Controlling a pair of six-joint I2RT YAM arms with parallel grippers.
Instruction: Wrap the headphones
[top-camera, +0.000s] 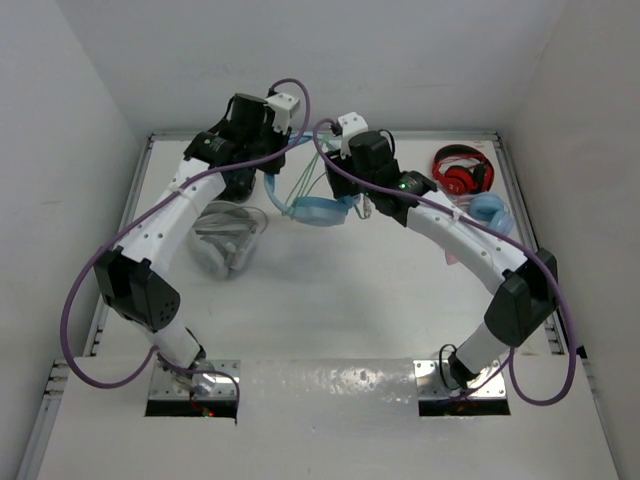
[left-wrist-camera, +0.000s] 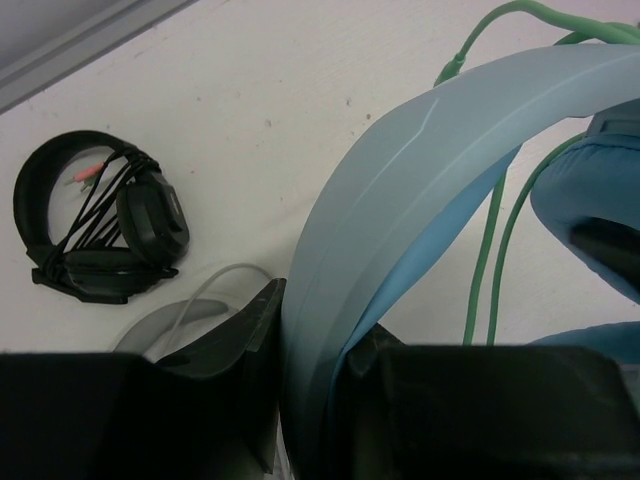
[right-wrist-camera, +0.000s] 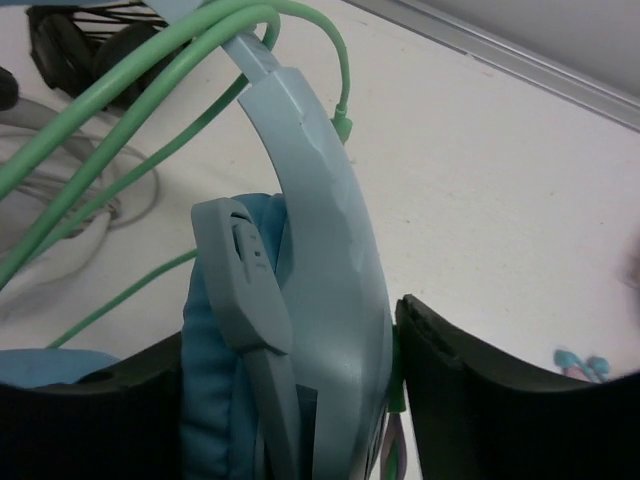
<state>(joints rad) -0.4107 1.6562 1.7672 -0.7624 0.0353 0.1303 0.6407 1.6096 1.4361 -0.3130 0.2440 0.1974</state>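
Note:
The light-blue headphones (top-camera: 318, 211) hang between my two grippers at the back middle of the table. My left gripper (top-camera: 262, 186) (left-wrist-camera: 320, 330) is shut on the wide blue headband (left-wrist-camera: 400, 170). My right gripper (top-camera: 366, 204) (right-wrist-camera: 290, 360) is closing round one padded ear cup (right-wrist-camera: 215, 380). Its right finger is beside the headband, with the pale-green cable (right-wrist-camera: 150, 70) between them. The cable (left-wrist-camera: 495, 260) loops several times over the headband (right-wrist-camera: 320, 200), and its plug end hangs free beside the band.
A grey-white pair (top-camera: 225, 238) lies left of the blue one, under my left arm. A black pair with a bundled cord (left-wrist-camera: 100, 215) lies near the back wall. A red pair (top-camera: 462, 170) and a small blue-cupped pair (top-camera: 490, 212) lie at the back right.

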